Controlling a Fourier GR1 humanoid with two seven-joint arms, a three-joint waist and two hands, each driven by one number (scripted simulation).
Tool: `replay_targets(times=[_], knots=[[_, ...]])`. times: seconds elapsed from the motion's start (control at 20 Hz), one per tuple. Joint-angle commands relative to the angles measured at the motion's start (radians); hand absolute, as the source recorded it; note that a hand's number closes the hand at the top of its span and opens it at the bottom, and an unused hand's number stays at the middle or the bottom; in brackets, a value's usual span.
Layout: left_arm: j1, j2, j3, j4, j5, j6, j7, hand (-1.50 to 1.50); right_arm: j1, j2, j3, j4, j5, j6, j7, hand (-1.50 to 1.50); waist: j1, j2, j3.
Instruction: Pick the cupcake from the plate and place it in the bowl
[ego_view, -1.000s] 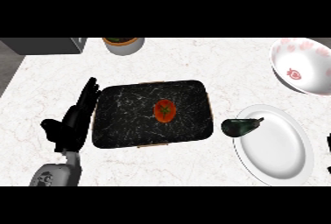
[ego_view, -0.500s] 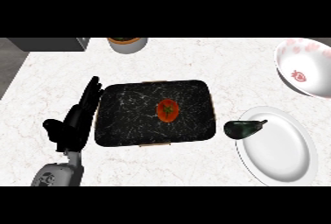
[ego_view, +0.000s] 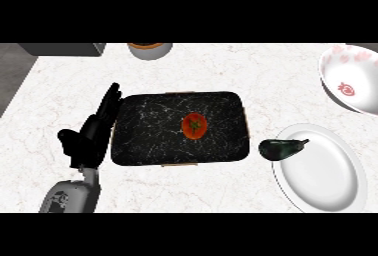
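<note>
Against the earlier pictures, the whole scene is being shown shifted slightly right: less of the bowl is now being seen at the right edge, and the plate is being shown nearer that edge. The things themselves are being kept in the same places relative to one another.

Nearest, at the lower left, the left robot hand (ego_view: 87, 137) is being held still on the white worktop (ego_view: 192, 187), with its fingers straight and pressed together along the left rim of the black tray (ego_view: 148, 130); nothing is being gripped. Whether the fingers are touching the tray's edge cannot be told. Its grey forearm is being cut off by the lower edge. The right robot hand is not being shown.

At the lower right, the white plate (ego_view: 321, 175) is being cut off at the bottom. A dark green object (ego_view: 279, 148) is being seen lying on the plate's upper left rim, partly over the worktop; it is too dark to be made out as a cupcake.

In the middle of the tray a red tomato (ego_view: 194, 125) is being seen.

Farther off, the white bowl (ego_view: 351, 75) with red marks is being cropped by the right edge, well apart from the plate. At the top, a grey plant pot is being cut off.
</note>
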Motion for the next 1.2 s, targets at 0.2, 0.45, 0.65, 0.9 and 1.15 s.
replay_targets(times=[0.2, 0.45, 0.65, 0.9, 1.15], knots=[[-0.036, -0.02, -0.017, 0.036, -0.022, 0.002, -0.012, 0.0, -0.254, 0.026, 0.155, 0.18, 0.335, -0.157, -0.1, 1.5, 0.019, 0.006, 0.001], [-0.011, 0.005, 0.009, 0.026, 0.006, -0.029, -0.034, 0.0, -0.357, 0.086, 0.235, 0.39, 0.541, -0.305, -0.248, 1.5, 0.029, 0.007, 0.002], [-0.027, -0.027, -0.003, 0.082, -0.012, -0.01, -0.07, 0.0, -0.475, 0.155, 0.27, 0.638, 0.622, -0.378, -0.316, 1.5, 0.048, 0.017, 0.003], [-0.038, -0.014, -0.001, 0.06, -0.007, -0.024, -0.042, 0.0, -0.571, 0.191, 0.294, 0.852, 0.728, -0.488, -0.422, 1.5, 0.051, 0.019, 0.004], [-0.022, -0.039, -0.026, 0.05, -0.022, -0.009, -0.053, 0.0, -0.629, 0.206, 0.317, 1.015, 0.801, -0.546, -0.455, 1.5, 0.061, 0.024, 0.005]])
